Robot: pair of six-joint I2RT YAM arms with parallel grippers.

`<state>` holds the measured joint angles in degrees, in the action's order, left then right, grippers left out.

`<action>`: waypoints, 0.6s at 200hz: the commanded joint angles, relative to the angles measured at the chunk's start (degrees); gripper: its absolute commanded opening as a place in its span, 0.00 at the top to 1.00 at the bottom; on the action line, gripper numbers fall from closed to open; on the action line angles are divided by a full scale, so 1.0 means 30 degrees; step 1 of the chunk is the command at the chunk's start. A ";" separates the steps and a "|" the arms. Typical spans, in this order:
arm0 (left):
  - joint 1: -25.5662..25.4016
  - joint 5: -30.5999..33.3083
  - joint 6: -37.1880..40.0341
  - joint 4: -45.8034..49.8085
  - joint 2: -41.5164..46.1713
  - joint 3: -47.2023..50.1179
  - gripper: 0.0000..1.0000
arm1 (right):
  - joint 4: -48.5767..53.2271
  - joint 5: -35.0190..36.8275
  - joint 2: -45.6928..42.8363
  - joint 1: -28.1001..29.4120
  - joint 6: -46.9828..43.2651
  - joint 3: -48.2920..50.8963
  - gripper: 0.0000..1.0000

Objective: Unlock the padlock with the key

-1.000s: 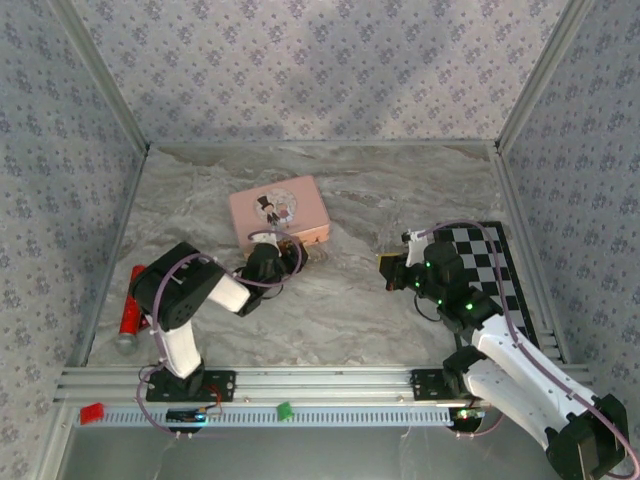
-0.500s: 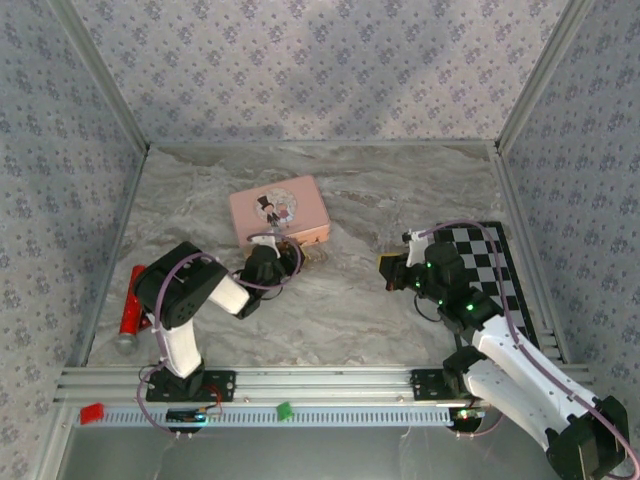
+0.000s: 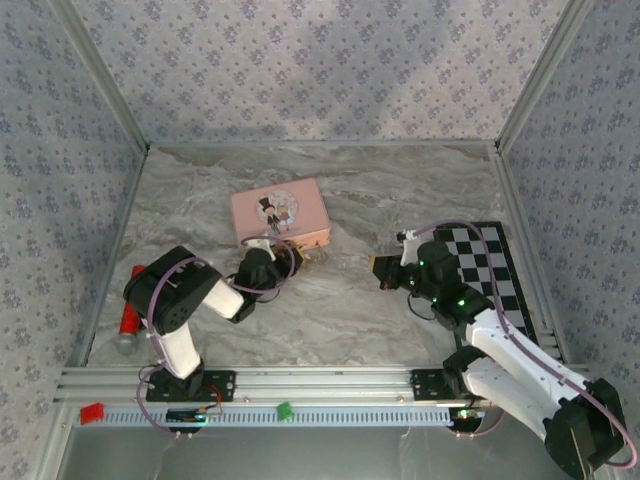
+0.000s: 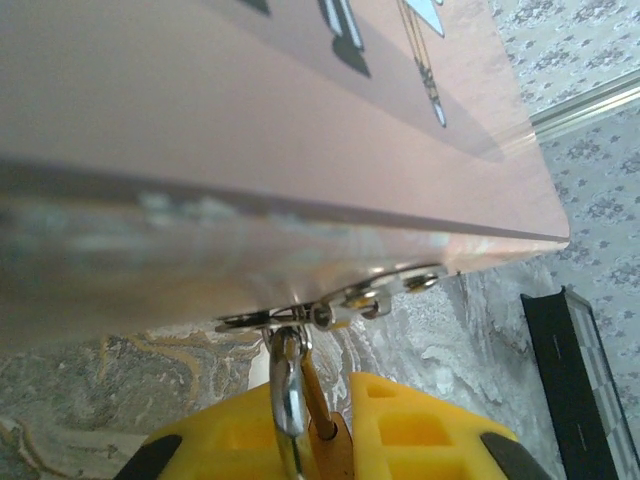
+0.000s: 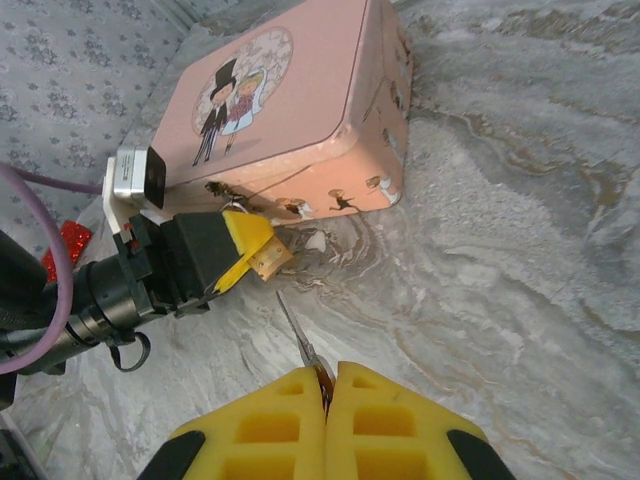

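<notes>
Leftmost on the marble-patterned table (image 3: 400, 190) lies a red cylinder (image 3: 128, 312), just beside the left arm's elbow. Right of it, the pink illustrated tin box (image 3: 280, 213) sits flat with its lid down; what it contains cannot be seen. A small metal hasp (image 4: 332, 311) on its near side wall carries the padlock (image 4: 289, 398). The silver shackle passes through the hasp and the brass body hangs below, close to the box wall.

In the left wrist view the box wall is a near blur. The lock's body is cut off at the bottom edge, so its keyhole cannot be made out. From above, the lock is barely a glint by the box's near edge.

The left arm is folded low, its forearm reaching right toward the box. The left gripper (image 4: 335, 440) has its yellow pads (image 4: 420, 430) closing around the padlock's brass body.

Apart from it to the right, the right arm stretches from its base toward the middle of the table, passing over a black-and-white checkered mat (image 3: 495, 265). The right gripper (image 5: 325, 385) is fully closed, with its yellow fingers pressed together on the key (image 5: 297, 335). The key's thin grey blade juts out toward the padlock, near it but not touching.
</notes>
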<state>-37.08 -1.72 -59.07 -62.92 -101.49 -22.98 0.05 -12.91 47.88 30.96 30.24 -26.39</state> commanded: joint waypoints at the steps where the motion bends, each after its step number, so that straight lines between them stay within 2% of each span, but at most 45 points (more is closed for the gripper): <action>1: 0.0453 -0.2957 -0.3488 -0.0292 -0.0304 -0.0120 0.86 | -0.1353 -0.0282 0.0799 0.0560 0.1188 0.0359 1.00; 49: 0.0540 -0.4204 -0.4840 -0.0487 -0.0740 -0.0165 0.86 | -0.3992 -0.1458 0.4226 0.1010 0.3819 0.0523 1.00; 120: 0.0537 -0.5839 -0.8356 -0.4179 -0.3042 -0.0535 0.87 | -0.9450 -0.3164 1.0159 0.1885 0.6666 0.0172 1.00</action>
<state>-34.74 -7.64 -67.02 -75.31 -106.39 -25.08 -19.18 -19.18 74.43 36.16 45.56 -25.21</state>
